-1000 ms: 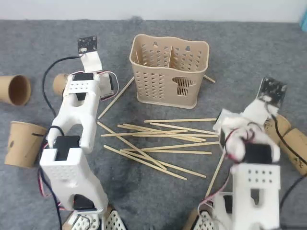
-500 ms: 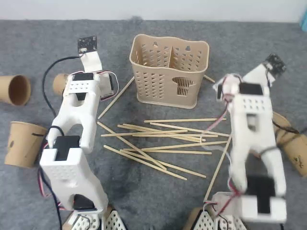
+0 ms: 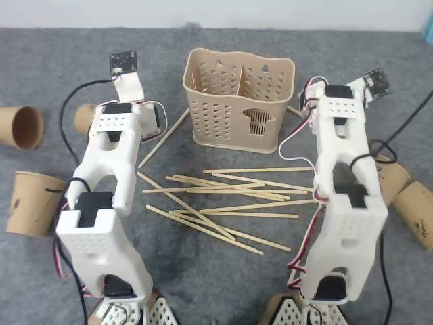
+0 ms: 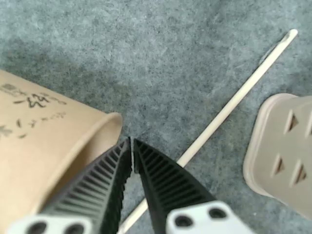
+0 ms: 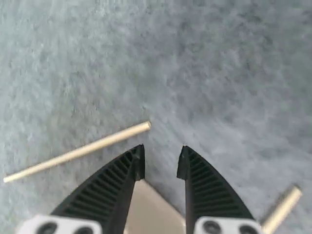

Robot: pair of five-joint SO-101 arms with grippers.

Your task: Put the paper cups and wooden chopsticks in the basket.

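Observation:
The beige perforated basket stands at the back middle. Several wooden chopsticks lie scattered in front of it, and one chopstick leans off its left corner. My left gripper is shut and empty. It sits just beside the rim of a paper cup lying on its side, with a chopstick and the basket's corner beyond it. My right gripper is open a little above the grey mat, close to one chopstick's end. The right arm is stretched out beside the basket's right side.
Two paper cups lie at the far left, and a third is partly under the left arm. Two more cups lie at the right edge. A grey mat covers the table.
The right arm has unfolded from the front right and swung out to the basket's right side. The left arm, the cups and the chopsticks have not moved.

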